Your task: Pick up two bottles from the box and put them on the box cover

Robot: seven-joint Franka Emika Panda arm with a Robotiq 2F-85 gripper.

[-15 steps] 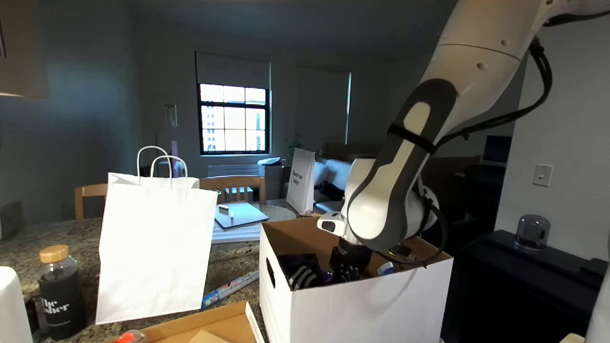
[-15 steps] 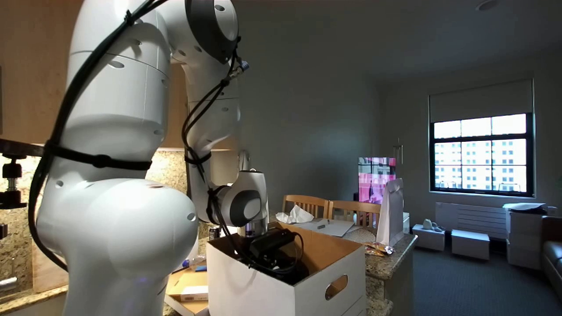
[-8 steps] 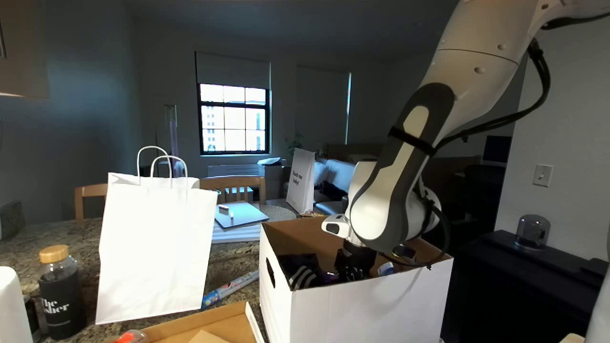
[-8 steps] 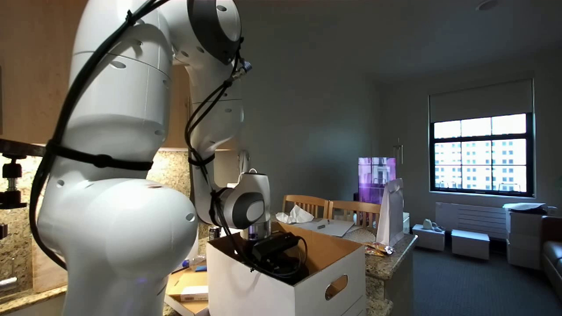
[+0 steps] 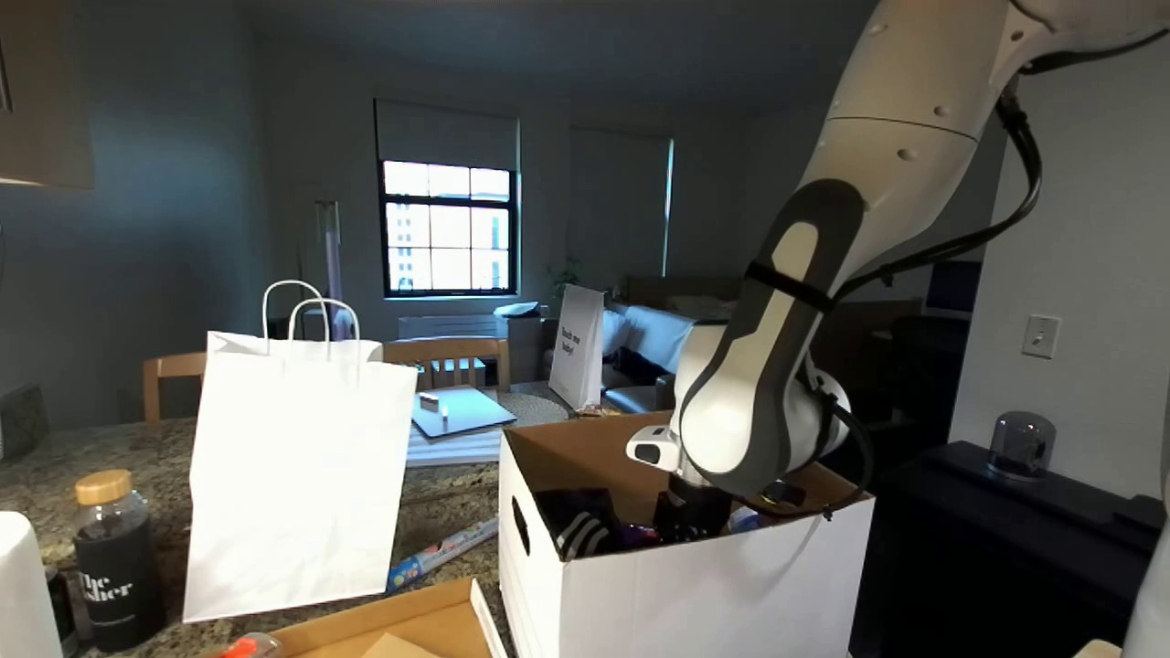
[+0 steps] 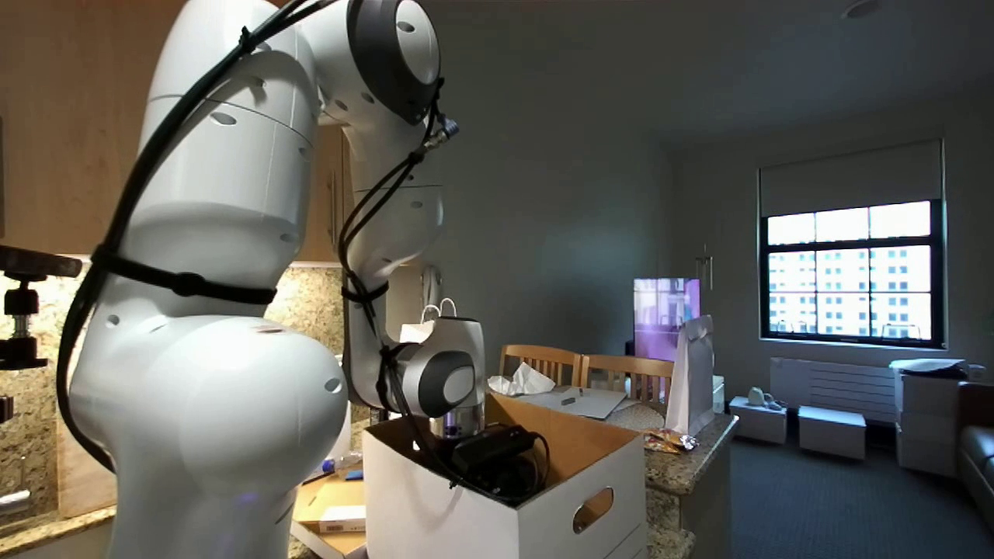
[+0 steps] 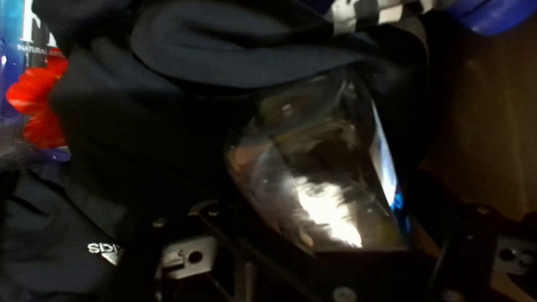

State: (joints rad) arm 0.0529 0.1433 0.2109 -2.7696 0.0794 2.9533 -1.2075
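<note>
Dim in here: gray walls [image 6: 559,210], bright window [image 6: 850,272], shade [image 6: 850,178] partly down; wooden chairs [image 6: 629,363], dark carpet [image 6: 815,497], sofa [image 5: 656,336].

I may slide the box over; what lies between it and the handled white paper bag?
A blue patterned tube lies on the granite counter between the handled white bag and the box, in an exterior view.

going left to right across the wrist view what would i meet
Red flower print → white lettering on dark cloth → shiny see-through thing (probably a bottle) → brown inside of the box
</note>
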